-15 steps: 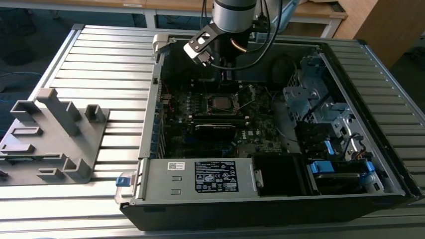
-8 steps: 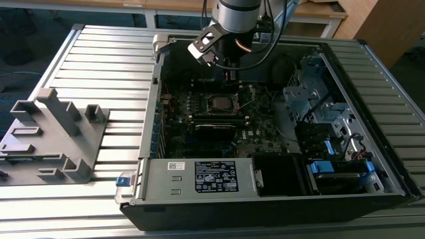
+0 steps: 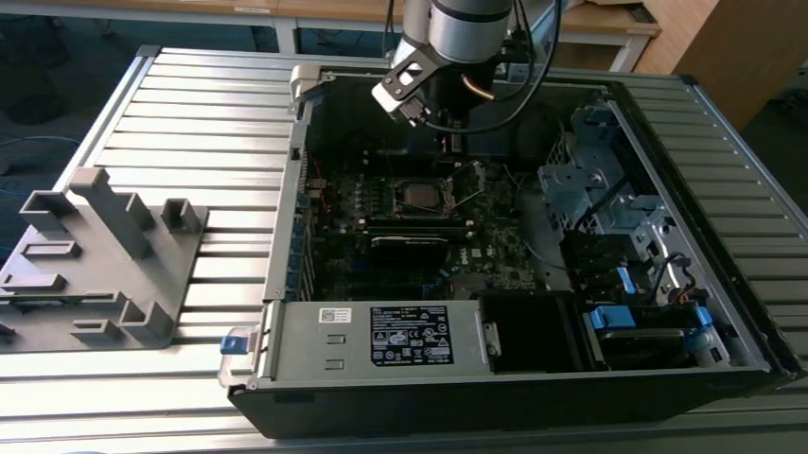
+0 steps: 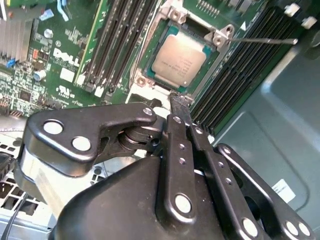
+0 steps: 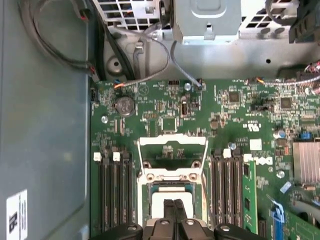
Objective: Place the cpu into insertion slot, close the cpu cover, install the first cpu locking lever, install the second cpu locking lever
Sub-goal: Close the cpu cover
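Open computer case [image 3: 301,180] lying on a slatted tabletop [image 3: 189,123], with a grey moulded fixture [image 3: 95,255] well apart toward the exterior view's left and a labelled power supply [image 3: 378,336] at the case's near end. Reaching down into the case from above: the arm [image 3: 470,28].

In the second wrist view, the cpu [image 4: 178,60] seated flat in the insertion slot [image 4: 218,36], dull silver top up, green edge showing inside the metal rim. Just beside the slot's edge, the hand [image 4: 180,100], fingers [image 4: 176,150] pressed together with nothing between them; touching the rim or hovering just off it, cannot tell. In the first wrist view, the same hand [image 5: 173,206] over the slot, tips drawn together.

Swung open on its hinge, on the side of the slot away from the hand: the cpu cover [image 5: 172,142], green board visible through its square window. Not latched down: a thin locking lever [image 4: 260,40], jutting free from the slot's corner across the memory slots [image 4: 240,75]. More long black memory slots on both sides of the socket in the first wrist view, plus a coin battery [image 5: 124,106] and a finned heatsink [image 5: 306,160] elsewhere on the board
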Robot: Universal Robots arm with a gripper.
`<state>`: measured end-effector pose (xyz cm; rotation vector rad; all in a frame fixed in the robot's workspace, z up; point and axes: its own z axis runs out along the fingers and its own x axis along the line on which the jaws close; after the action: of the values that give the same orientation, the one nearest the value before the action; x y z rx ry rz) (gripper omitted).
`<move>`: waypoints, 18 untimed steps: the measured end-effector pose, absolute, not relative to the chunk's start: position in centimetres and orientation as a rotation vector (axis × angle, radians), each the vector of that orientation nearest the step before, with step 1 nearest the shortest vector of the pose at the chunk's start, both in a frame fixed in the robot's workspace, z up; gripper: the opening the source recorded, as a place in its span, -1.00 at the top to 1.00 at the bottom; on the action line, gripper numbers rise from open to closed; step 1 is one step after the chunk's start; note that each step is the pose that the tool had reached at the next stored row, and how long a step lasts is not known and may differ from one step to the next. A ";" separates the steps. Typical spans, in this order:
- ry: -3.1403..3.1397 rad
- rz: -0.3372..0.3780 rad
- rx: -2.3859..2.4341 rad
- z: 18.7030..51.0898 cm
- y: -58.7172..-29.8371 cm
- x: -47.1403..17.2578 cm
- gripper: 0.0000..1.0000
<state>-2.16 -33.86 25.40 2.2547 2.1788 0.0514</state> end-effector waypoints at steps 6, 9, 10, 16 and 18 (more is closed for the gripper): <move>2.179 0.051 2.255 25.6 -33.9 -2.1 0.79; 2.179 0.051 2.255 25.9 -33.9 -2.1 0.79; 2.179 0.051 2.255 26.0 -33.9 -2.1 0.79; 2.179 0.051 2.255 26.8 -33.9 -2.1 0.79; 2.179 0.052 2.255 26.8 -33.9 -2.1 0.79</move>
<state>-2.10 -33.85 26.81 2.2547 2.1789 0.0518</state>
